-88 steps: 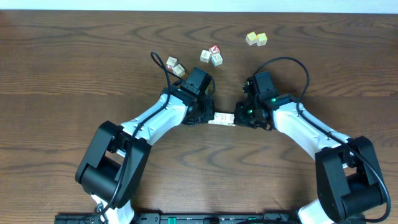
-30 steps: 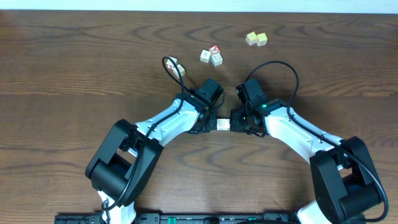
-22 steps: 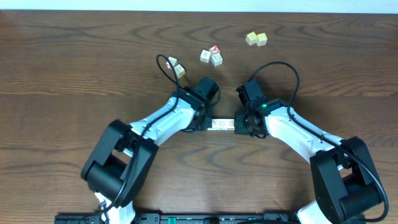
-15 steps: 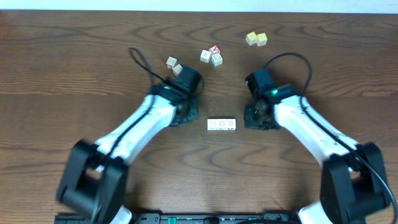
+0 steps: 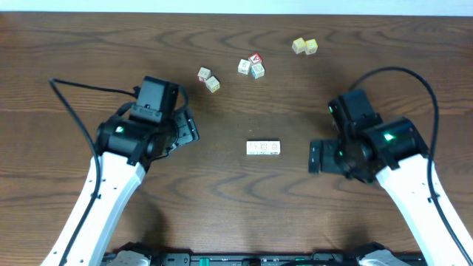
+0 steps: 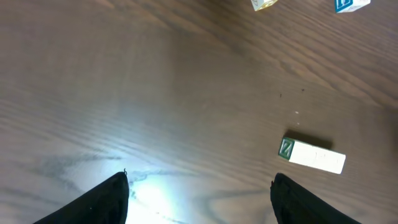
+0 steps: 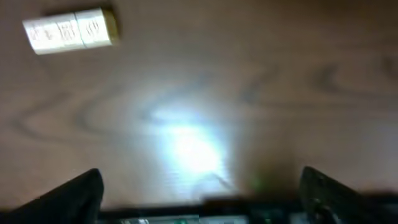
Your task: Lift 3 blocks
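Whitish blocks lie touching in one row on the table, between your arms, likely so both ends can be squeezed. Your left gripper and right gripper gape empty, well apart from them.

Left gripper and right gripper drawn apart, jaws sprung wide; 3 blocks released, lying alone.

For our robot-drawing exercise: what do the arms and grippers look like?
The left arm and right arm have white links and black wrist housings, each with a looping black cable. The right shows a green light. Left gripper and right gripper are black.
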`<state>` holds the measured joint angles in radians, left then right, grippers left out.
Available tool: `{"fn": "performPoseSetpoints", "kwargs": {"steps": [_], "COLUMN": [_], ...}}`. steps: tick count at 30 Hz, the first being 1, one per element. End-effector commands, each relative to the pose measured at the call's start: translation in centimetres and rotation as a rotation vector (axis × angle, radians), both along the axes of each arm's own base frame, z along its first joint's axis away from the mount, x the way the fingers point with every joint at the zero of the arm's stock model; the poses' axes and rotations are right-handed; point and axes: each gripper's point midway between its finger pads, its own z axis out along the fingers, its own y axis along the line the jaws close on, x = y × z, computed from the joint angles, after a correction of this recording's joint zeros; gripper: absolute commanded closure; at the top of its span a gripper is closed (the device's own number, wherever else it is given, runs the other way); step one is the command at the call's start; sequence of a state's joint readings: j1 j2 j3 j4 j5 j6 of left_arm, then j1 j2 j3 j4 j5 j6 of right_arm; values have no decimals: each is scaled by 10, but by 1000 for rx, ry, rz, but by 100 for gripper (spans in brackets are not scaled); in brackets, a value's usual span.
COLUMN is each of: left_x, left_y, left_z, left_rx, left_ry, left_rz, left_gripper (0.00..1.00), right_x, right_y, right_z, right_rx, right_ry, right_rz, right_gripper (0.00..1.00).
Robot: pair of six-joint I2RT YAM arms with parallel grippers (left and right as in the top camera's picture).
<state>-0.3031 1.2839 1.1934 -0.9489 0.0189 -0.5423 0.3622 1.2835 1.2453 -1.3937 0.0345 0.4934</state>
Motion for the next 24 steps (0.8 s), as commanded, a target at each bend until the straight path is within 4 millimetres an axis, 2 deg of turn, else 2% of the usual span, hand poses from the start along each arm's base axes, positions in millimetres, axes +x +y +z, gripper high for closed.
{"fn": "performPoseSetpoints", "kwargs": {"steps": [1, 4, 24], "left_x": [1, 2, 2], "left_y": [3, 3, 3], "left_z": [9, 8, 8], "left_rx": [7, 8, 9], "left_ry": [-20, -19, -18], "left_rz": [4, 4, 4], "left_gripper": [26, 26, 25], "right_x": [-11, -22, -23], "right_y": [-3, 3, 7], "right_z": [4, 3, 3], "right_rx": [10, 50, 68], "right_ry": [24, 75, 80], "right_rz": [-13, -6, -4], "right_gripper": [1, 1, 1]}}
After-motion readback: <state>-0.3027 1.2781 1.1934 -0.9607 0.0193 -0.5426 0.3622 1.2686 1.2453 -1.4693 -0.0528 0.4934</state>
